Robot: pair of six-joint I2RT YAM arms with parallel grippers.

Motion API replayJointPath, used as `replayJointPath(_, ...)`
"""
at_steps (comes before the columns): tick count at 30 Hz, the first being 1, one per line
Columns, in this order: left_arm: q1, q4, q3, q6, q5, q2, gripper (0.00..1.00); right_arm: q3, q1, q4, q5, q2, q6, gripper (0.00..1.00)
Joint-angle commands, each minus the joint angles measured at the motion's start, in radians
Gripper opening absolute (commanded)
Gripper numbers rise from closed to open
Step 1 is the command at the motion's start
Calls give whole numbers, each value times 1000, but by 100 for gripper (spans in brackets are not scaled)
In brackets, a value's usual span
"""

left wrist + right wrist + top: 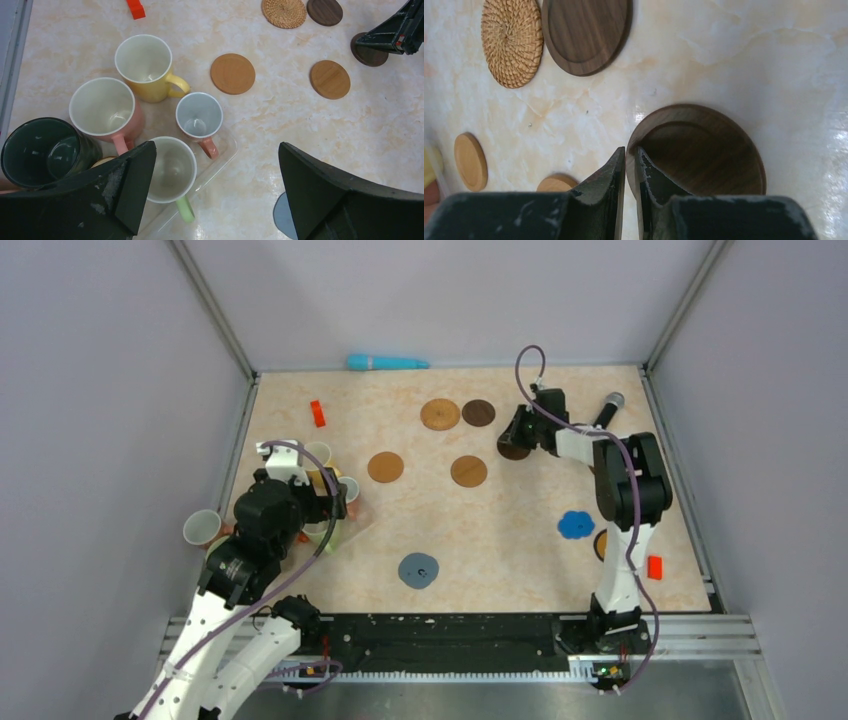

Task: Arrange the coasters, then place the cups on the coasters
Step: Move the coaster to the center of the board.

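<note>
My right gripper point(630, 150) is shut on the left rim of a dark brown coaster point(704, 150), which lies at the back right of the table point(513, 451). A woven coaster point(512, 40) and a second dark coaster point(586, 30) sit side by side beyond it. Two tan coasters point(385, 466) point(468, 471) lie mid-table, a grey-blue one point(418, 570) near the front, a bright blue scalloped one point(575, 524) on the right. My left gripper point(215, 190) hangs open above the cups: yellow point(144, 60), pink point(102, 106), a small one with an orange handle point(199, 115), pale green point(170, 169) and dark point(42, 150).
A clear tray point(225, 150) lies under some cups. Another cup point(201, 528) stands upright at the left frame rail. A blue cylinder point(388, 362) lies at the back wall, a black microphone point(608, 406) at back right. Red blocks point(318, 413) point(655, 566) lie on the table.
</note>
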Motion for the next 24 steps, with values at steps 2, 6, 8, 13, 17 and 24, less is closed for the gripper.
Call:
replayJointPath(2, -1, 38, -4, -9, -16, -9, 97, 57, 28, -8, -8, 62, 24, 13)
replayJointPath(6, -1, 37, -5, -9, -19, -10, 97, 70, 34, 0, -4, 73, 32, 12)
replayJointPath(8, -2, 38, -5, -9, -20, -13, 97, 83, 35, -10, -6, 82, 30, 11)
replayJointPath(13, -2, 38, -5, -9, -18, -11, 97, 89, 39, -1, -15, 87, 42, 11)
replayJointPath(17, -2, 37, -5, -9, -17, -11, 97, 104, 44, -10, -17, 94, 43, 11)
replayJointPath(24, -2, 37, -5, -9, -19, -12, 97, 121, 45, -35, -31, 73, 35, 11)
